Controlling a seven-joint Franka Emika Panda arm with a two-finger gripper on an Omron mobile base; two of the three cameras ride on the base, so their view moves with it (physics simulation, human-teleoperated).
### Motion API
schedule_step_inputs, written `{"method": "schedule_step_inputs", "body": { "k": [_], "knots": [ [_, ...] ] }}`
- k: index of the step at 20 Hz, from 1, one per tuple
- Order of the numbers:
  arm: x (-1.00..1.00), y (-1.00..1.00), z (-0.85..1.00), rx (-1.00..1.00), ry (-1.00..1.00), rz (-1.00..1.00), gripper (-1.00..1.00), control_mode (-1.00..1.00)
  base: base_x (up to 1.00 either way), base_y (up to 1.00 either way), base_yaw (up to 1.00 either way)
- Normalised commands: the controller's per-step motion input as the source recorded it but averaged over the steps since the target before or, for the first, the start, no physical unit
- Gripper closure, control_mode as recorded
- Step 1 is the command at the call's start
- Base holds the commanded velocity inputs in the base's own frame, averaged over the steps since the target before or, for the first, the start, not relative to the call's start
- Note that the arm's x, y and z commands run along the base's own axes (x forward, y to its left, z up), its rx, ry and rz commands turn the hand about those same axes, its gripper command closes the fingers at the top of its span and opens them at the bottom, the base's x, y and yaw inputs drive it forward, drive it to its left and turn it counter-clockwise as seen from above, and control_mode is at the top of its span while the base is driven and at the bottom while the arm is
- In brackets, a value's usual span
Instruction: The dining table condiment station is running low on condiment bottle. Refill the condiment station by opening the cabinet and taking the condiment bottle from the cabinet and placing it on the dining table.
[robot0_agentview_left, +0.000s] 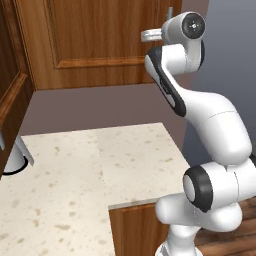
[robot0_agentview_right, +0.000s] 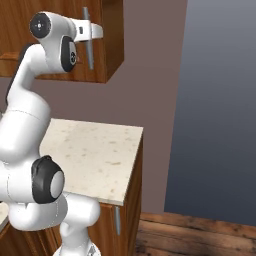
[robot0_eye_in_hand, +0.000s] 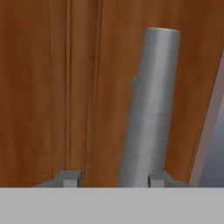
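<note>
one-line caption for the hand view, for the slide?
Gripper at the closed cabinet door, its right fingertip overlapping the silver bar handle.

light: even, soft | shadows: faint | glare: none | close-up: blurry

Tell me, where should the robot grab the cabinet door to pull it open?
Probably the silver handle, mid-bar, approached straight from the front. It's a long upright bar standing off the door, so the gripper can put one finger on each side.
</note>
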Motion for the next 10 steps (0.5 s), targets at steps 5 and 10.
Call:
{"method": "schedule_step_inputs", "body": {
  "k": [5,10],
  "knots": [
    [0.28,-0.34,0.0,0.04,0.0,0.01,1.0,-1.0,0.0,0.0,0.0],
    [0.17,-0.21,-0.01,0.01,0.0,0.01,1.0,-1.0,0.0,0.0,0.0]
  ]
}}
